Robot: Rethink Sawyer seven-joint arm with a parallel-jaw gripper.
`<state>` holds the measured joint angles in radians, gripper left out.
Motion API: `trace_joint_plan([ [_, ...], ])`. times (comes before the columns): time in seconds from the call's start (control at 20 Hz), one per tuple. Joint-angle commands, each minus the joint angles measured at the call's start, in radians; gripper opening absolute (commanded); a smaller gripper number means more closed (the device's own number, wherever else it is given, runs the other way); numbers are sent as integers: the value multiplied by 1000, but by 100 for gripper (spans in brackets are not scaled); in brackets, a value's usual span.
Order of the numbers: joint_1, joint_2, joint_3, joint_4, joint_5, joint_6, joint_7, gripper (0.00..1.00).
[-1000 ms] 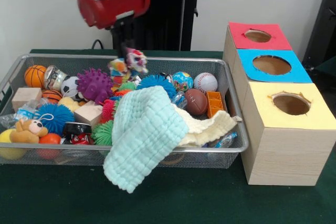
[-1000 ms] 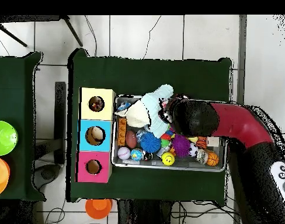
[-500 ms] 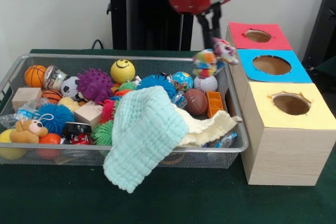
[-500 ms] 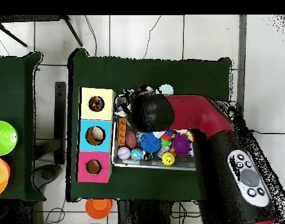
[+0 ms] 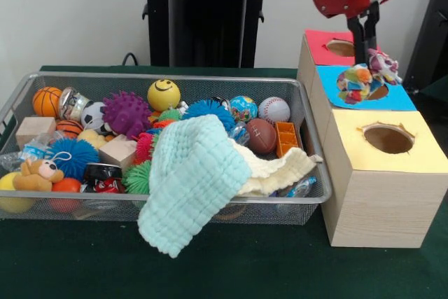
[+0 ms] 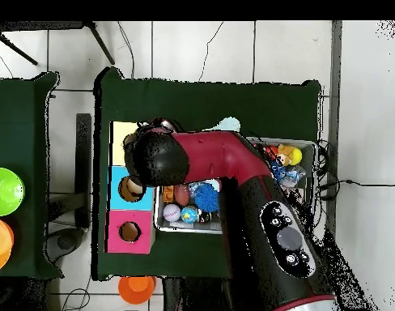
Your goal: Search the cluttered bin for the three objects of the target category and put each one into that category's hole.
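My gripper is shut on a fabric bundle, white with red, blue, yellow and green patches. It hangs above the yellow-surround box, the largest wood-grain box. In the overhead view the arm's head covers the bundle and most of the yellow surround. The wire-mesh bin lies to the left, full of toys. I cannot pick out any other printed bundle in it.
A mint cloth drapes over the bin's front rim, over a cream cloth. A purple spiky ball and a yellow smiley ball lie in the bin. The red-surround hole and blue surround sit behind the yellow one.
The gripper has carried the bundle up out of the bin and right, from over the bin's middle to above the boxes.
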<state>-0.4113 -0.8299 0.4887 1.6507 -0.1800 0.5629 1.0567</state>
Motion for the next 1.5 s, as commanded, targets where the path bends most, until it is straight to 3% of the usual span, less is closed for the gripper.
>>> trace_joint_plan([
  [0.05, -1, 72, -95, 26, 22, -127, 291, 0],
  [0.3, -4, 98, -96, 39, 21, -193, 281, 0],
  [0.9, -7, 220, -45, 30, 74, -176, 228, 0],
  [1.5, -22, 238, 36, 76, 116, -156, 187, 0],
])
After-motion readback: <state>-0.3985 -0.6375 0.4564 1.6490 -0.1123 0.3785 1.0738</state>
